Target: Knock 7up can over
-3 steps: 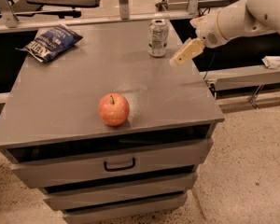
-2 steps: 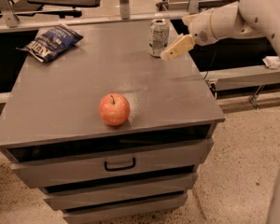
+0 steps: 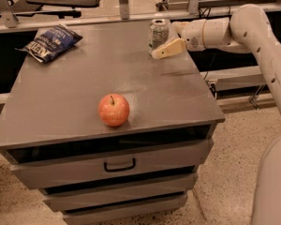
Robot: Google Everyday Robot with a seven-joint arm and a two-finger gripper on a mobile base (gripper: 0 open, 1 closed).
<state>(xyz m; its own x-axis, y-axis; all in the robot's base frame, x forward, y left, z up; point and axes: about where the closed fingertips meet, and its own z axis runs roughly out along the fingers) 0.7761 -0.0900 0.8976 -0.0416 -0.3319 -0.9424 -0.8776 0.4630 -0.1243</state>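
Camera view: grey counter [image 3: 75, 97] with drawers below, seen from the front and above. 7up can [image 3: 158, 32] stood upright near the far edge of the counter, right of centre, shiny top up. White arm [image 3: 260, 36] reached in from the right side, bent down over the counter's far right corner. Pincer [image 3: 160, 54] sat low over the counter, just beside the can on its right and front, tan tip angled down-left toward the can's base. Could not tell whether the tip touched the can. Could not tell whether the pincer was open or closed; it held nothing that showed. Red-yellow apple [image 3: 114, 109] sat upright near the front edge, about mid-counter, well apart from the can and the pincer. Blue chip bag [image 3: 50, 42] lay flat at the far left corner, well apart from the can. Top drawer had a dark handle [image 3: 119, 164] at its centre; two more drawer fronts showed under it. Speckled floor [image 3: 229, 172] showed to the right of the unit. Dark furniture and metal rails stood behind the counter.
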